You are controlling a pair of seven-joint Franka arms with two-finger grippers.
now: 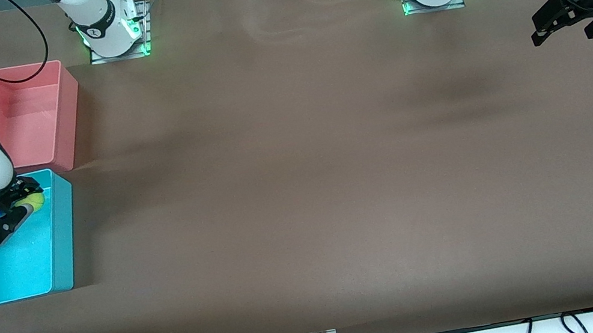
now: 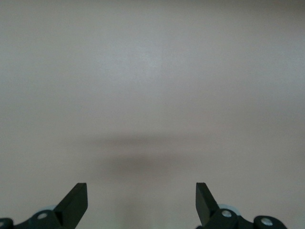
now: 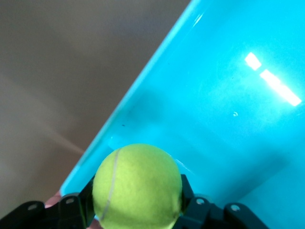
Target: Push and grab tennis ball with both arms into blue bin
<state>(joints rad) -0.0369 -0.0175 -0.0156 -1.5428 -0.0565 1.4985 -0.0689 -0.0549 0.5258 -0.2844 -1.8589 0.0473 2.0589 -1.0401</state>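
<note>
Blue bin [image 1: 16, 271]: nearest the camera, at the right arm's end of the table; open top, tall straight walls, floor bare.
Ball [image 1: 31, 202]: clamped in the right gripper [image 1: 17, 211], over the bin's farther part, just inside its rim; not on the bin floor as far as I can judge.
Right gripper, wrist view [image 3: 138, 210]: fingers shut on the ball [image 3: 137, 187] at its widest girth, one finger each side; bin wall and floor [image 3: 224, 95] below.
Handling: I judge the ball light, fuzzy, slightly springy; felt gives good friction, little slip risk. Best hold is across the middle, as here. Round, so likely to bounce or roll on release; the walls should contain it.
Pink bin [image 1: 34, 115]: just beside the blue one, farther from camera; no part in this.
Left gripper [image 1: 567, 21]: waits over bare table at the left arm's end, fingers [image 2: 76, 202] spread wide, holding nothing.
</note>
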